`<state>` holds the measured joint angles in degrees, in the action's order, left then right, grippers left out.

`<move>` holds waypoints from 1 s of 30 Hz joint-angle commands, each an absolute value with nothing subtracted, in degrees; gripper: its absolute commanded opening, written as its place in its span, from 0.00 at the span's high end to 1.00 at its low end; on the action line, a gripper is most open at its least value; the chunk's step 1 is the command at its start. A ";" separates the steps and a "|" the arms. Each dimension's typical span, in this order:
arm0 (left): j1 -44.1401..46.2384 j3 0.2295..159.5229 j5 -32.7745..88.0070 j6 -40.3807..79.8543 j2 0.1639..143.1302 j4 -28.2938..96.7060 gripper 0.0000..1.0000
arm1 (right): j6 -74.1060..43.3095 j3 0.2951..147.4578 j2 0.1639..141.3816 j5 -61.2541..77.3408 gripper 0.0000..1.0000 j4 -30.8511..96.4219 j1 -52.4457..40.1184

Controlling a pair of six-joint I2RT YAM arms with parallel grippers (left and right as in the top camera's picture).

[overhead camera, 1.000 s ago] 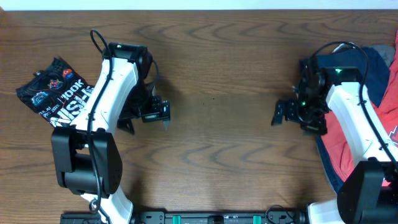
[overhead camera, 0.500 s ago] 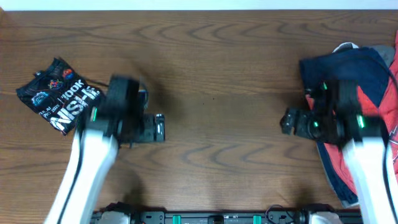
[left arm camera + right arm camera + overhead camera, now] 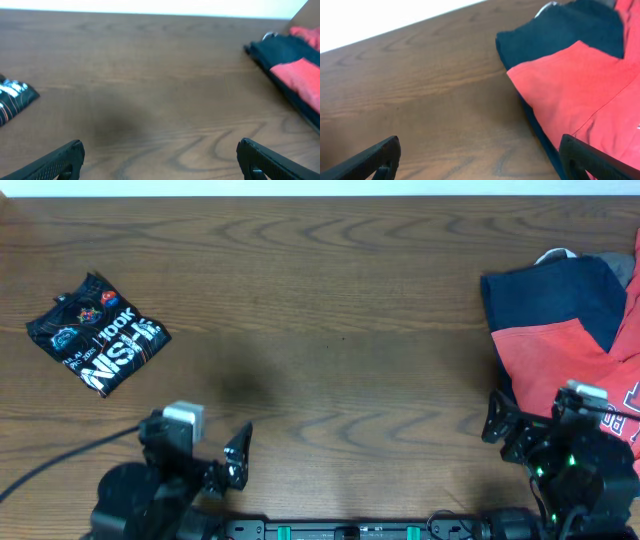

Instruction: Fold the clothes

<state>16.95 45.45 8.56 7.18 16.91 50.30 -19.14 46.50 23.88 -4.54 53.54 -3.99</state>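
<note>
The black jersey [image 3: 97,333] lies folded into a small packet at the table's left, its logos and white lettering facing up. Its corner shows at the left edge of the left wrist view [image 3: 12,97]. A pile of red-and-navy garments [image 3: 570,330] lies loose at the right edge and shows in the right wrist view [image 3: 570,65] and the left wrist view [image 3: 295,65]. My left gripper [image 3: 232,465] is open and empty near the front edge [image 3: 160,150]. My right gripper [image 3: 505,435] is open and empty beside the pile's front left [image 3: 480,145].
The brown wooden table [image 3: 340,330] spans the view, with a white wall beyond its far edge. A black cable [image 3: 60,455] runs from the left arm toward the front left. The pile hangs past the table's right edge.
Both arms have drawn back from mid-table to the front edge. The jersey and the red-and-navy pile have not moved, and more of the pile is uncovered.
</note>
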 commanded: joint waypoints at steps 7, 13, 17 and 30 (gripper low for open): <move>17.12 45.17 7.88 6.22 14.46 50.50 0.02 | -20.14 45.84 22.79 -5.58 0.01 53.80 -4.95; 17.12 45.17 7.88 6.22 14.46 50.52 0.02 | -20.14 45.84 22.79 -5.58 0.01 53.80 -4.95; 17.12 45.17 7.88 6.22 14.46 50.52 0.02 | -20.10 45.84 22.79 -5.82 0.01 54.00 -4.93; 17.12 45.17 7.88 6.24 14.46 50.52 0.02 | -13.37 37.71 15.27 -5.41 0.01 48.90 -6.46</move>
<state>16.95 45.43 8.56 7.20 14.68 50.68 -17.89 42.06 18.48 -6.09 51.64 -4.25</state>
